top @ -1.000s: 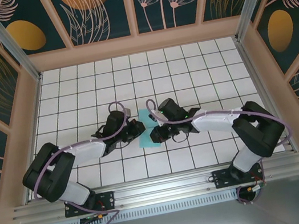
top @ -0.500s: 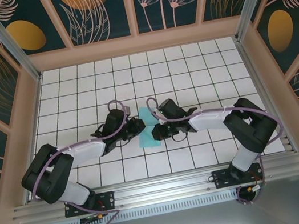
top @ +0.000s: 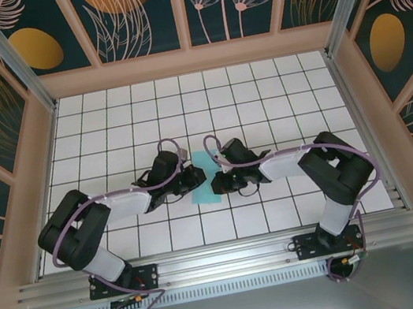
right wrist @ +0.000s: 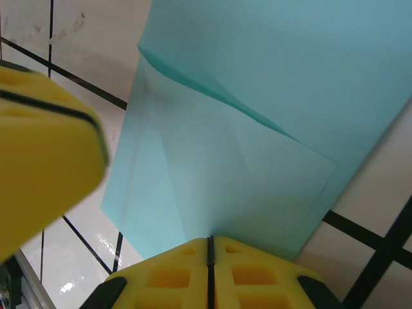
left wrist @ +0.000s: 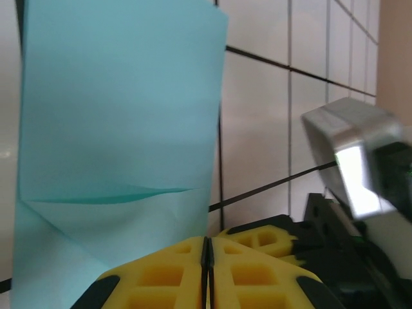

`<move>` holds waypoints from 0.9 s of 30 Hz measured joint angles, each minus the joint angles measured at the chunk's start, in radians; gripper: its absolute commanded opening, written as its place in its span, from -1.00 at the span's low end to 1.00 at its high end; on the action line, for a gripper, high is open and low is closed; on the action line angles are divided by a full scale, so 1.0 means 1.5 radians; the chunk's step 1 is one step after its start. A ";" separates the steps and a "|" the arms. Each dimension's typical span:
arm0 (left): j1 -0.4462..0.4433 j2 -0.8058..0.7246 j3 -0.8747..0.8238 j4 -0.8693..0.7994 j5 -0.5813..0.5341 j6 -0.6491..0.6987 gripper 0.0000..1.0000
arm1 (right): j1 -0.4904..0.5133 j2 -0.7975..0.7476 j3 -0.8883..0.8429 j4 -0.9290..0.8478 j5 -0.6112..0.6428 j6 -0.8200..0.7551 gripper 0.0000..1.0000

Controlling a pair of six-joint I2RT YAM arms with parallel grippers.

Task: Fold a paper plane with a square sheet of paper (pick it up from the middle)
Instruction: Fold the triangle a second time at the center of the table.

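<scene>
as left gripper [left wrist: 206, 261] and right gripper [right wrist: 209, 261] press closed jaws on the paper [left wrist: 122, 96], sideways drag could skew its crease [left wrist: 109, 196].

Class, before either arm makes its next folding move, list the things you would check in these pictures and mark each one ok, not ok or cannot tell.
1. The left gripper is shut: ok, its yellow pads meet.
2. The right gripper is shut: ok, its pads meet.
3. The sheet is pinched between either pair of pads: cannot tell; it runs right up to both.
4. A crease is made: ok, a flap is folded over.
5. The plane is finished: not ok; the sheet is a folded oblong with no pointed nose.
6. The sheet is over the middle of the table: ok.
</scene>
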 measured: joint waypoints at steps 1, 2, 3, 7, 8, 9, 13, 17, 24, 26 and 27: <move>0.000 0.008 0.000 0.000 0.000 0.000 -0.76 | 0.000 0.001 0.000 0.001 0.000 0.002 -0.78; 0.000 0.015 0.000 0.001 -0.001 0.000 -0.76 | 0.000 0.001 0.000 0.001 0.000 0.002 -0.78; 0.000 0.020 0.000 0.000 -0.001 0.000 -0.76 | -0.001 0.001 0.000 0.001 0.000 0.002 -0.79; 0.000 0.028 0.000 0.003 -0.003 0.000 -0.73 | -0.001 0.001 -0.001 0.001 0.001 0.003 -0.79; 0.000 0.029 0.001 0.004 -0.003 0.000 -0.72 | -0.001 0.001 -0.001 0.001 0.002 0.004 -0.79; 0.000 0.030 0.003 0.004 -0.003 0.000 -0.72 | -0.001 0.001 -0.001 0.001 0.002 0.004 -0.79; 0.000 0.031 0.004 0.009 -0.002 0.005 -0.70 | -0.002 0.001 -0.001 0.000 0.005 0.007 -0.78; 0.000 0.041 0.004 0.013 -0.003 0.011 -0.71 | -0.004 -0.003 -0.001 0.000 0.008 0.013 -0.77; 0.000 0.066 0.004 0.013 -0.016 0.013 -0.73 | -0.002 -0.026 0.000 -0.001 0.005 0.015 -0.75; 0.000 0.066 0.004 0.013 -0.021 0.013 -0.73 | 0.003 -0.027 0.003 -0.001 0.005 0.015 -0.75; 0.000 0.066 0.004 0.013 -0.021 0.013 -0.73 | 0.006 -0.027 0.004 -0.001 0.005 0.015 -0.75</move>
